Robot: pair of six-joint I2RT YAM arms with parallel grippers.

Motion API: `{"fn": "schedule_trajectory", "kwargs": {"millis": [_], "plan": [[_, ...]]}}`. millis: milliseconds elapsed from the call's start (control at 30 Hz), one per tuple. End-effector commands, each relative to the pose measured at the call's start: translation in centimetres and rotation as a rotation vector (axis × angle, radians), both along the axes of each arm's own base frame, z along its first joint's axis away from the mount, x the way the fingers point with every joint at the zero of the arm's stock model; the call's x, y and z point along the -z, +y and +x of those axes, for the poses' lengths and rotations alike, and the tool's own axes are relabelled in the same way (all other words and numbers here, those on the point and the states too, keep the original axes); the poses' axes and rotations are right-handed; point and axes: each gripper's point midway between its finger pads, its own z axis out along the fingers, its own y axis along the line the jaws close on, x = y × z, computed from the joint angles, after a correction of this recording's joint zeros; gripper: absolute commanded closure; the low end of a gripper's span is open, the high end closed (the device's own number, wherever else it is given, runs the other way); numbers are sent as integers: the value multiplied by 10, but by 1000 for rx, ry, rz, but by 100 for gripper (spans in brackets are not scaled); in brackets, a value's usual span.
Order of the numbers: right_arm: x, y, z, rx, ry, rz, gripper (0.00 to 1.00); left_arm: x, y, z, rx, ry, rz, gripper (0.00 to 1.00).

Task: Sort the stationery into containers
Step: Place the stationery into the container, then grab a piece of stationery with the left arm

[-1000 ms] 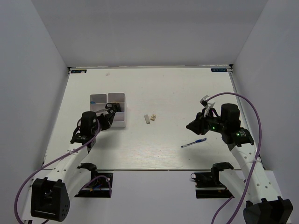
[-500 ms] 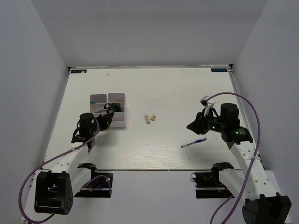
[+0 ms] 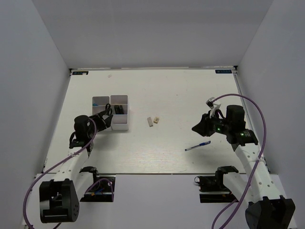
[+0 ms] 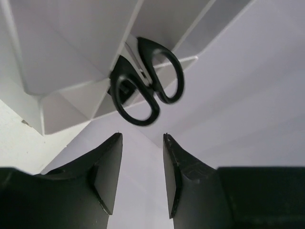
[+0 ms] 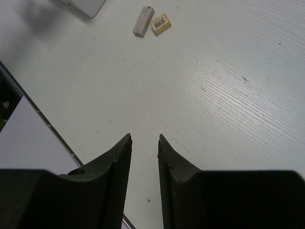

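Scissors (image 4: 147, 86) are in the tray (image 3: 120, 127). They sit near its middle with the handles sticking up over a divider and the blades hidden below. Over the last second your left arm backed off toward its base. Its fingers were over the tray and are still over its left part. The left fingers (image 4: 107, 171) are moderately apart with nothing between them, so I'd call that drop done. The right arm has barely moved. The right fingers (image 5: 114, 176) hover over bare bench (image 3: 167, 90) with a narrow gap, holding nothing. The blue pen (image 3: 198, 146) lies flat on the bench just nearside of that arm, well apart from the tray. Two small blocks lie side by side between the tray and the right arm: a pale one (image 5: 143, 21) and a beige one with a barcode label (image 5: 161, 24). There's a small teal item (image 3: 95, 103) in the far-left cell, too small to identify. No highlighters or pink block in view. Nothing blocks the pen or the blocks. Watch the scissor handles above the rim, and your left arm over the tray.
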Motion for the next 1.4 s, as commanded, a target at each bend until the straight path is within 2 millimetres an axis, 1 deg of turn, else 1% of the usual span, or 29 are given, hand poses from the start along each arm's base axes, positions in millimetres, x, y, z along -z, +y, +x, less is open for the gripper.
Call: {"fn": "schedule_trajectory", "kwargs": {"millis": [0, 67, 133, 167, 200, 267, 300, 333, 367, 400, 433, 467, 500, 533, 567, 600, 633, 700, 733, 767, 800, 833, 900, 933, 967, 1000, 1033, 1167, 1367], "plan": [[0, 0, 1, -11, -8, 8, 67, -33, 1, -1, -20, -48, -114, 50], [0, 0, 1, -15, -7, 12, 63, -48, -4, -8, 22, -100, -84, 50], [1, -1, 0, -18, -10, 8, 49, -55, -12, -16, 78, -105, -66, 53], [0, 0, -1, -33, -18, 13, 37, -57, -16, -25, 115, -110, -22, 65], [1, 0, -1, -42, -21, 9, 33, -70, -20, -28, 170, -161, 60, 75], [3, 1, -3, -50, -9, 8, 31, -60, -42, -48, 362, -149, 162, 100], [6, 1, -2, -54, 1, 6, 37, -70, -50, -55, 443, -177, 188, 100], [7, 0, -1, -52, 9, 3, 50, -55, -58, -66, 557, -143, 276, 100], [11, 0, 0, -46, 27, -5, 69, -45, -65, -73, 671, -160, 343, 100], [17, -1, 1, -36, 59, -11, 100, -49, -67, -74, 714, -179, 387, 100], [19, -5, 6, -9, 73, -35, 100, -30, -74, -94, 874, -151, 504, 99], [20, -6, 7, -1, 86, -41, 100, -39, -74, -93, 907, -162, 560, 92], [25, -7, 10, 7, 116, -49, 97, -15, -77, -99, 974, -63, 633, 66], [28, -10, 14, 31, 124, -76, 80, -29, -76, -98, 1020, -94, 719, 55], [32, -12, 16, 40, 139, -87, 65, -24, -73, -94, 1052, -95, 811, 50], [32, -13, 19, 48, 146, -94, 44, -5, -80, -100, 1141, -16, 868, 44], [38, -19, 22, 77, 156, -124, 40, -21, -84, -89, 1159, -66, 941, 40], [44, -23, 27, 105, 178, -157, 38, 3, -94, -91, 1291, 13, 1057, 39], [46, -27, 29, 122, 183, -176, 43, -12, -98, -74, 1263, -15, 1118, 40], [49, -28, 31, 126, 190, -185, 51, -2, -103, -71, 1307, 19, 1144, 44], [52, -30, 32, 137, 207, -192, 60, 4, -111, -60, 1323, 50, 1218, 55], [54, -32, 33, 151, 210, -201, 70, 16, -116, -54, 1358, 87, 1234, 82], [56, -33, 33, 153, 215, -206, 72, 16, -129, -37, 1369, 110, 1279, 97], [58, -34, 34, 160, 216, -209, 72, 31, -133, -33, 1400, 156, 1286, 97], [57, -34, 34, 159, 212, -208, 72, 15, -148, -19, 1381, 104, 1304, 93], [57, -36, 35, 170, 210, -214, 70, 21, -153, -18, 1401, 117, 1320, 83], [59, -37, 35, 171, 213, -219, 68, 44, -156, -15, 1445, 186, 1333, 71], [59, -39, 37, 177, 212, -227, 67, 53, -178, 9, 1421, 211, 1386, 51], [58, -36, 35, 167, 211, -217, 64, 80, -191, 30, 1315, 265, 1299, 45]]}}
